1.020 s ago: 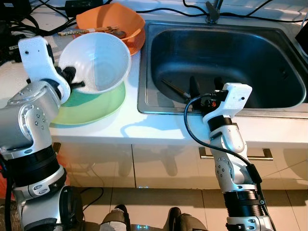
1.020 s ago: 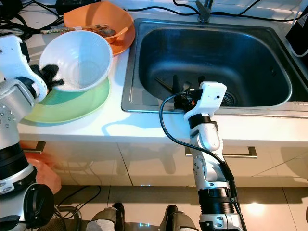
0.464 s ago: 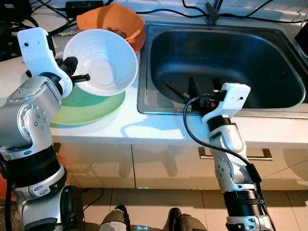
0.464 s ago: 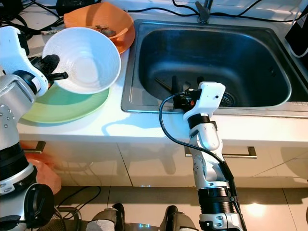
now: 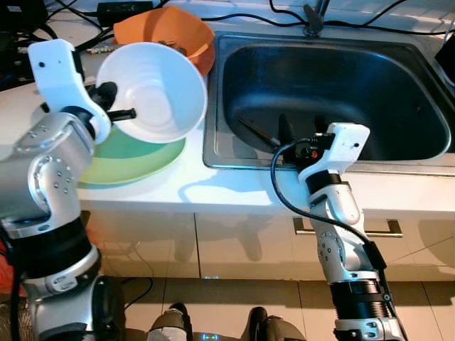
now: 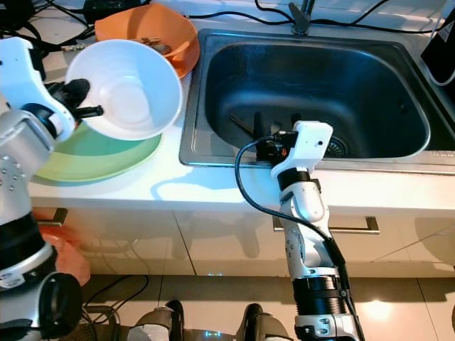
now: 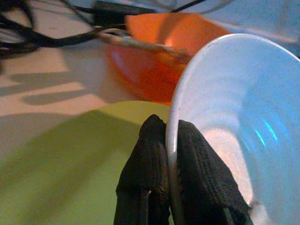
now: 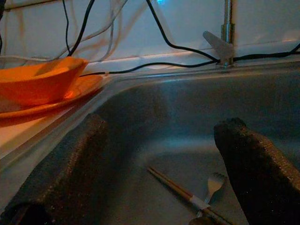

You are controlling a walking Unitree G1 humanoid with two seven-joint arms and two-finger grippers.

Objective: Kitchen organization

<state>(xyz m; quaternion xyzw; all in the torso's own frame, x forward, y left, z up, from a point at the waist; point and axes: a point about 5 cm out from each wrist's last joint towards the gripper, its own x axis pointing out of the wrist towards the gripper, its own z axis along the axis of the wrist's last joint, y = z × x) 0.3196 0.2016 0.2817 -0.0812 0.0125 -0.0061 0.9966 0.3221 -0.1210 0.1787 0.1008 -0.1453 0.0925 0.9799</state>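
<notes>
The black fingers point(image 7: 154, 154) of the left gripper point(image 5: 114, 101) pinched the rim of the white bowl point(image 5: 158, 91), one inside and one outside; the bowl hung tilted above the green plate point(image 5: 135, 160), just beside the orange bowl point(image 5: 167, 28) on the white counter point(image 5: 234, 195); the right gripper point(image 8: 164, 173) hovered over the sink point(image 5: 334, 85) with its fingers spread wide; chopsticks point(image 8: 176, 187) and a fork point(image 8: 213, 183) lay on the sink bottom.

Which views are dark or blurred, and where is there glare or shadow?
Right wrist view: dim, the sink is in shade and the right tool fingers look soft. Left wrist view: the orange bowl behind is blurred, the white bowl rim is sharp. Left eye view: bright countertop with arm shadows.
</notes>
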